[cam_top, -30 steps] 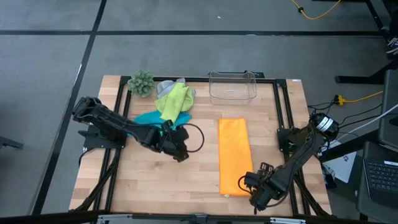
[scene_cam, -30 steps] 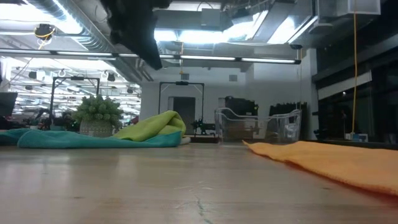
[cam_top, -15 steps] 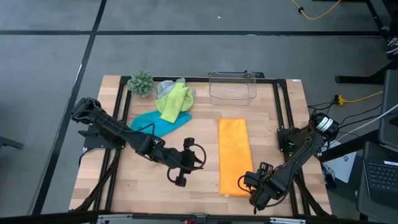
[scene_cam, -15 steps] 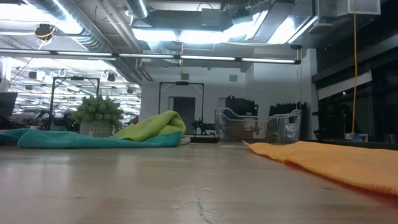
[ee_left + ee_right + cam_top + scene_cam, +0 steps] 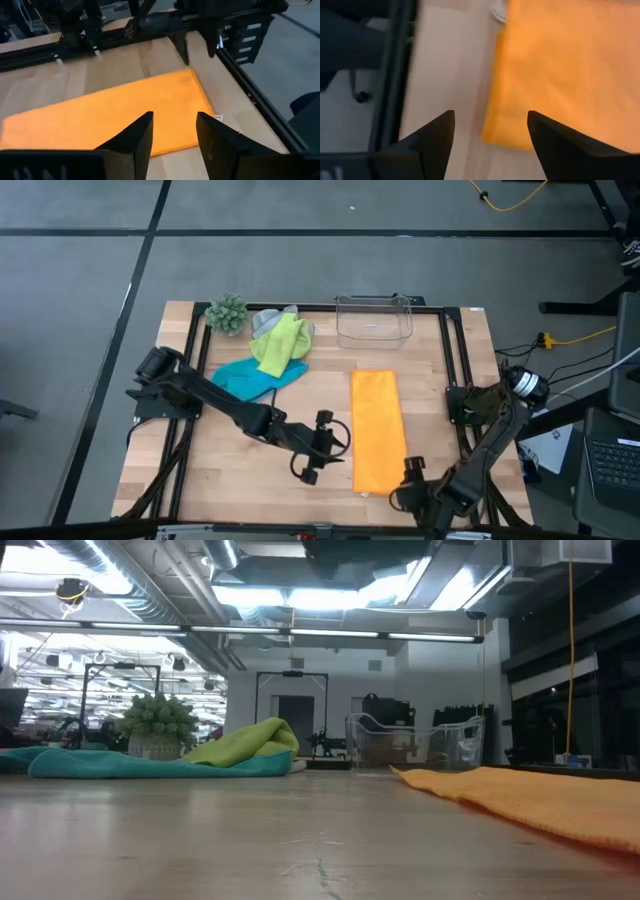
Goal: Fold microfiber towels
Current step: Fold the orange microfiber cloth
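The orange towel (image 5: 378, 430) lies folded in a long strip on the table's right half, also shown in the low view (image 5: 540, 795). My left gripper (image 5: 335, 445) stands open just left of it, above the table, its fingers facing the strip's long edge (image 5: 125, 145). At the strip's near right corner (image 5: 495, 135), my right gripper (image 5: 402, 480) hovers open and touches nothing. The turquoise towel (image 5: 255, 377) lies crumpled at the back left. The lime green towel (image 5: 280, 345) lies partly on it, and the grey towel (image 5: 266, 320) sits behind them.
A small green plant (image 5: 227, 312) stands at the far left corner and a clear plastic box (image 5: 374, 320) at the far middle. Black frame rails (image 5: 455, 370) run along the table's sides. Bare wood lies between the towel pile and the orange strip.
My left gripper has left the turquoise towel and gone toward the table's right and near edges, up to the orange towel, and its fingers have spread open. My right arm has drawn back a little toward the near edge.
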`<state>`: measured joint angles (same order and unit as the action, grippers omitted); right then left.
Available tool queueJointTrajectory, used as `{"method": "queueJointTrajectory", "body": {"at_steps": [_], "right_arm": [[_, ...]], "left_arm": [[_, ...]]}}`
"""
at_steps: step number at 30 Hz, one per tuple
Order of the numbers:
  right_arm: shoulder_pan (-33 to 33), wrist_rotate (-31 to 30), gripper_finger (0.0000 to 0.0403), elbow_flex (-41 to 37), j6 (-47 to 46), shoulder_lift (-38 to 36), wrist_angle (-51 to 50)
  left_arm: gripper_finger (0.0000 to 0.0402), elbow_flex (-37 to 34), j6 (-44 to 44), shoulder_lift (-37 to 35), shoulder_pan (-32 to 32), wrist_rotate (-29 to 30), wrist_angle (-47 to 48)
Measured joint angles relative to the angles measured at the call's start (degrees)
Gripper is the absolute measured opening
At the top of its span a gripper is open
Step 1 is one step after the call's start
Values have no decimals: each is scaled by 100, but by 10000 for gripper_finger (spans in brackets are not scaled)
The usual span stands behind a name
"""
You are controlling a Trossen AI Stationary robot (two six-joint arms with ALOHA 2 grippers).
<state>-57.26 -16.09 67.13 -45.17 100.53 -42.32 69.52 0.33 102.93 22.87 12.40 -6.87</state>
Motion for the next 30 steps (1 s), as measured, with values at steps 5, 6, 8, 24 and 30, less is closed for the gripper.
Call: {"method": "queueJointTrajectory", "body": {"at_steps": [5, 6, 8, 24, 30], "right_arm": [[-49, -79, 253, 0, 156, 350, -69], [-45, -102, 253, 0, 97, 427, -52], [-52, -142, 253, 0, 29, 578, -63], [-33, -139, 237, 33, -285, 1114, -169], [64, 11, 179, 33, -264, 1123, -145]], "left_arm": [[143, -2, -227, 372, 73, 6, -370], [143, -2, -272, 447, 93, 7, -482], [144, -2, -279, 566, 125, 9, -643], [144, 1, -732, 892, 279, 1, -786], [144, 2, -770, 1202, 282, -67, -1081]]}}
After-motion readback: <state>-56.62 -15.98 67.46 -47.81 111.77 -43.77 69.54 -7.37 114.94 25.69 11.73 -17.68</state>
